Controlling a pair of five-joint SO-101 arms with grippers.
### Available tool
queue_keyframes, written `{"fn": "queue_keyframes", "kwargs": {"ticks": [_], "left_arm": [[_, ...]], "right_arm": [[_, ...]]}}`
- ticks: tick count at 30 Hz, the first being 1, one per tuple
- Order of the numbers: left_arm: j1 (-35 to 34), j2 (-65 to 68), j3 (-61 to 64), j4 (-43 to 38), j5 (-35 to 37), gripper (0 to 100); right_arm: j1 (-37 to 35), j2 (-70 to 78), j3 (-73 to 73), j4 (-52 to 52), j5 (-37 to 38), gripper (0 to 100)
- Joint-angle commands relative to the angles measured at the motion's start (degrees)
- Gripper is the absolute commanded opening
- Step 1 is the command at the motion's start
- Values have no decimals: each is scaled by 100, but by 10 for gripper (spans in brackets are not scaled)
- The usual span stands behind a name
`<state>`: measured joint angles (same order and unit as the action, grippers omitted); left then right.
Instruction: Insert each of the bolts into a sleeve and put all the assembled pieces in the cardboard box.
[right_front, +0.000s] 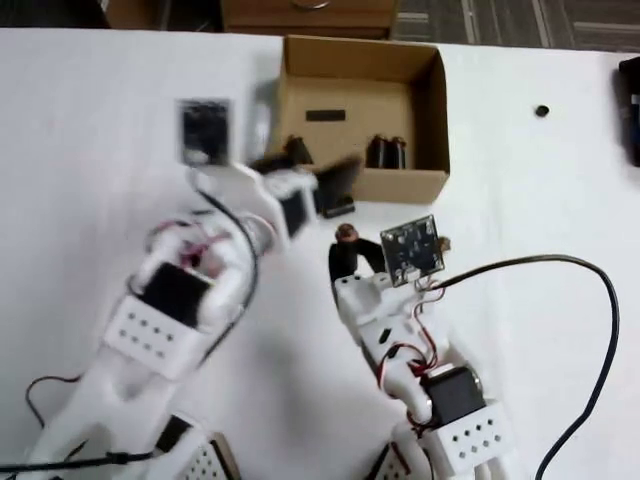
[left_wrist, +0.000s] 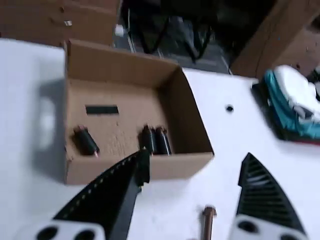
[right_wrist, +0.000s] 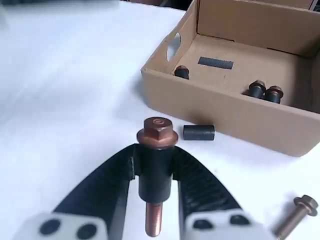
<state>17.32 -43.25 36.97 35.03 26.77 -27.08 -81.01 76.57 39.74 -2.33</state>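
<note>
The right gripper (right_wrist: 154, 154) clamps a sleeved bolt (right_wrist: 158, 132) upright — likely ready for boxing; the left gripper (left_wrist: 195, 157) gapes empty before the box (left_wrist: 120, 65).

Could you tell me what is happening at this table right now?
The right gripper holds a sleeve with a bolt pushed through it, in front of the cardboard box. The left gripper is open near the box's front wall. Three assembled pieces lie inside; a loose sleeve and loose bolt lie on the table.

White left arm (right_front: 180, 290) stretches toward 1 o'clock, black-fingered left gripper (left_wrist: 195, 159) spread wide. White right arm (right_front: 400, 335) angles toward 11 o'clock, right gripper (right_wrist: 155, 155) clamped on copper bolt in black sleeve (right_wrist: 156, 172).
</note>
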Motion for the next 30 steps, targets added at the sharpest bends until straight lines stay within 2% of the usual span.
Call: {"fn": "queue_keyframes", "kwargs": {"ticks": [1, 5, 9, 11, 13, 17, 21, 25, 30], "left_arm": [[-316, -273, -585, -97, 18, 295], [-352, -360, -330, 88, 18, 255], [-809, -352, 84, 571, 18, 2], [-1116, -369, 286, 932, 9, 40], [-1371, -334, 444, 1354, -229, 20], [-1503, -360, 901, 2092, -1433, 20], [-1538, -378, 1244, 2233, -2233, 20], [-1705, -387, 1323, 2084, -2268, 20], [-1591, -387, 1332, 1916, -2251, 20]], "right_arm": [[48, -101, -360, 22, -18, 20], [268, -101, -360, 13, -18, 20], [655, -101, -360, 22, -18, 20], [673, -101, -360, 31, -18, 20], [681, -101, -360, 119, -18, 20], [778, -92, -396, 347, -18, 19], [1033, -4, -571, 435, -9, 19], [1367, 919, -1433, 488, 220, 19], [1473, 3125, -3130, 760, 264, 19]]}}
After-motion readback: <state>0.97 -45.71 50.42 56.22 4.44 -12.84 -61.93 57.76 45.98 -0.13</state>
